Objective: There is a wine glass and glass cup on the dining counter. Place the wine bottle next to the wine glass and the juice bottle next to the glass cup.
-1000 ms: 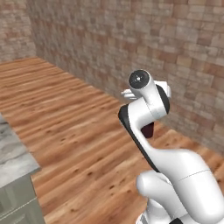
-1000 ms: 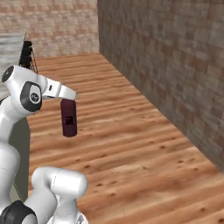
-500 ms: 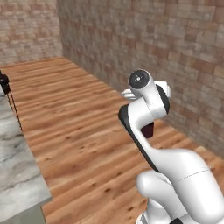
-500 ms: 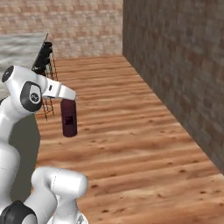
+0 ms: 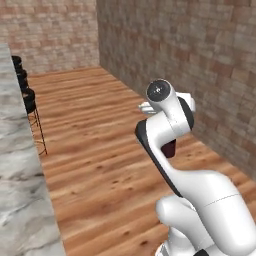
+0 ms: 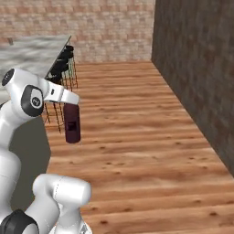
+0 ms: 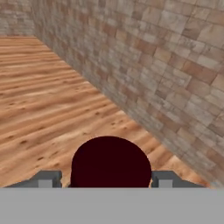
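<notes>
I carry the juice bottle (image 6: 71, 124) clamped in the gripper (image 6: 69, 104), its squat maroon body hanging upright below the hand, clear of the wooden floor (image 6: 137, 137). In the hand view its round dark end (image 7: 110, 162) sits squarely between the two finger tips (image 7: 48, 178), one on either side, which tells me the grip is centred and not off to one edge. From the left base view only a sliver of the maroon bottle (image 5: 170, 148) shows behind the arm's white elbow.

The arm is folded in close to the base, a sensible way to hold a load while driving: tucked high and near the body, the bottle is less likely to swing or strike anything. The brick wall (image 5: 200, 60) runs along my right, well apart from the bottle.

The dining counter (image 5: 20, 190) lies to my left, its veined marble top stretching away with black stools (image 5: 29, 100) lined up along its side. I cannot make out the glass cup or the wine glass on it from here. By my judgement this is the transport leg, with the bottle still to be brought over the counter and set down beside its cup.
</notes>
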You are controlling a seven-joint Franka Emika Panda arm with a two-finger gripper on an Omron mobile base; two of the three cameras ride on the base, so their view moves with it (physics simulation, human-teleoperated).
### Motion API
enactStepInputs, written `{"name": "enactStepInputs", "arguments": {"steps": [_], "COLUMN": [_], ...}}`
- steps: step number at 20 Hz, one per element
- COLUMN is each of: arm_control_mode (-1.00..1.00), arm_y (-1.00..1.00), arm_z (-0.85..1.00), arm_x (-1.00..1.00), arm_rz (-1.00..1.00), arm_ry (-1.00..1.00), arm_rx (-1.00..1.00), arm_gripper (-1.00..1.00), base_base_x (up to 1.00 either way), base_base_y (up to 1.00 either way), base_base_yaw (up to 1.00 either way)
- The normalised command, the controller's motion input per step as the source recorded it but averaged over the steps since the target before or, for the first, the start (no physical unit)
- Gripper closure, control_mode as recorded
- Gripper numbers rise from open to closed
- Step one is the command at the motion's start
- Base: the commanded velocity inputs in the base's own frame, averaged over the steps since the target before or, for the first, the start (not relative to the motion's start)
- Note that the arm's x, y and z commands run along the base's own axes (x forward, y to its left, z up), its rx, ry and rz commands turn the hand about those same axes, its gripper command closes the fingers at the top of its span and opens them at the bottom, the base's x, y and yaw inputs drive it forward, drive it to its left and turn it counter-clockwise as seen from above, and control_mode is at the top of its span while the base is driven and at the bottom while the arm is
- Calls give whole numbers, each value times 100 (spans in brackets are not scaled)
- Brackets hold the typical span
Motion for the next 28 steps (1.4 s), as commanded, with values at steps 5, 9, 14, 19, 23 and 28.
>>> {"name": "enactStepInputs", "arguments": {"steps": [5,9,14,19,23,28], "arm_control_mode": [100,100,100,100,100,100], "arm_y": [0,0,0,0,0,0], "arm_z": [0,0,0,0,0,0], "arm_x": [0,0,0,0,0,0], "arm_rz": [0,0,0,0,0,0], "arm_ry": [0,0,0,0,0,0], "arm_rx": [0,0,0,0,0,0], "arm_gripper": [100,100,100,100,100,100], "base_base_x": [85,85,86,84,82,84], "base_base_y": [-13,-20,-25,-28,-29,-26], "base_base_yaw": [24,15,7,2,1,2]}}
